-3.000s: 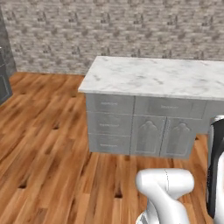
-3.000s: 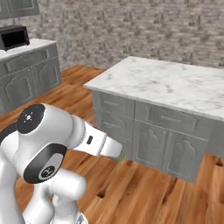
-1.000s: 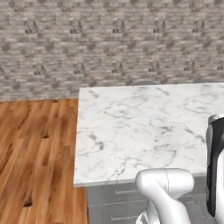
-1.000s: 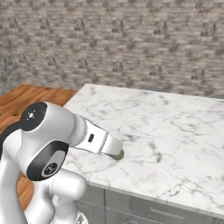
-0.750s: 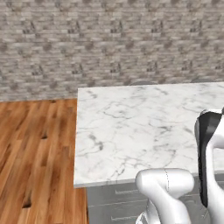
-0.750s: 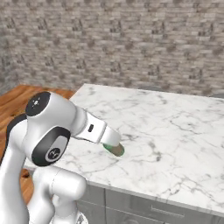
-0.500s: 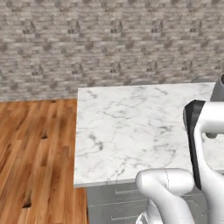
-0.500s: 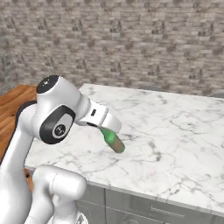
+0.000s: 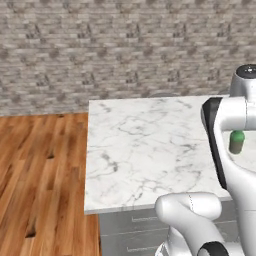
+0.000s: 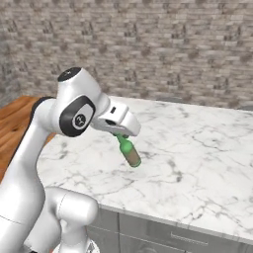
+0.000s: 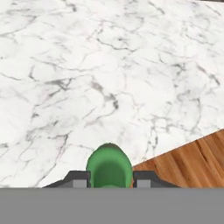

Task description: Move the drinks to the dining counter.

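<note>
So, one green glass bottle [image 10: 130,151] is being carried, pinched at its neck by the gripper [image 10: 120,137] and hung tilted above the near part of the desk [image 10: 207,163], not touching the marble. In the hand view the green bottle [image 11: 109,168] is seen end-on, wedged between the two dark fingertips [image 11: 75,178], with veined marble beyond it and a wedge of wooden floor [image 11: 188,162] at the lower right. From the left base view only a short green-and-brown bit of the bottle [image 9: 236,142] is seen past the white arm, so how deep the grip sits can't really be judged; it looks like just the neck is held.

What could go wrong: the bottle is slanted, so if it gets let go at this angle it would probably land on its edge, tip over and roll. The desk edge and the floor are close on that side, so a roll toward the edge could end in a drop. A neck-only pinch might also let the body swing if the arm is moved fast, and a hard set-down could knock it loose.

Counted: one bottle, one gripper, one marble desk with grey drawer fronts [image 9: 131,234] under it. A stone-brick wall [image 9: 100,45] is seen behind, wood floor off to the left.
</note>
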You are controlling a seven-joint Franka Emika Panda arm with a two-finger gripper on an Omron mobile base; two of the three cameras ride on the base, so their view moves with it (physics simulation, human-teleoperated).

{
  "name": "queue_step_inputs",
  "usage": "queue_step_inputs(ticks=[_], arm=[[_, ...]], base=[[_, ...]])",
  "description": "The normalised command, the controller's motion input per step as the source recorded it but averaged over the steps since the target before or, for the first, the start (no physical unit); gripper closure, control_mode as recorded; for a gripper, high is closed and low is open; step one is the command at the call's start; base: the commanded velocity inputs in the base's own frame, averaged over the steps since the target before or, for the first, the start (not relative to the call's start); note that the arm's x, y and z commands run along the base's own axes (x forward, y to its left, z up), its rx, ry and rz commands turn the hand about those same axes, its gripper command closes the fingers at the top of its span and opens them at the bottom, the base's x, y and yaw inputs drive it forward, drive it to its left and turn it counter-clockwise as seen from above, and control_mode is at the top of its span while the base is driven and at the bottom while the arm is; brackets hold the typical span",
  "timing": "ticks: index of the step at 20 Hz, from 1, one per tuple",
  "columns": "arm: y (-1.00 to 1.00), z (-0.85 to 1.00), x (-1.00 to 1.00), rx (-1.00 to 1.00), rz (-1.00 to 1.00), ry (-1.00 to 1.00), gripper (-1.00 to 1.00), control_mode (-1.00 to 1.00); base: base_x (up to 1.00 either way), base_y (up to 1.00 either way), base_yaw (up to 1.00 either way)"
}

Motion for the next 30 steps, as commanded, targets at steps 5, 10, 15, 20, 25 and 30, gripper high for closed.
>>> queue_step_inputs(ticks=[5,10,15,20,25,30], arm=[[0.00,-0.16,0.36,0.03,0.00,0.01,1.00,-1.00],[0.00,-0.14,0.36,0.12,0.00,0.12,1.00,-1.00],[0.00,-0.11,0.28,0.15,0.00,0.13,1.00,-1.00],[0.00,-0.14,0.25,0.09,-0.02,0.04,1.00,-1.00],[0.00,-0.23,0.26,0.04,-0.06,0.00,1.00,-1.00],[0.00,-0.22,0.24,0.05,-0.05,0.00,1.00,-1.00]], base=[[0.00,0.00,0.00],[0.00,0.00,0.00],[0.00,0.00,0.00],[0.00,0.00,0.00],[0.00,0.00,0.00],[0.00,0.00,0.00]])
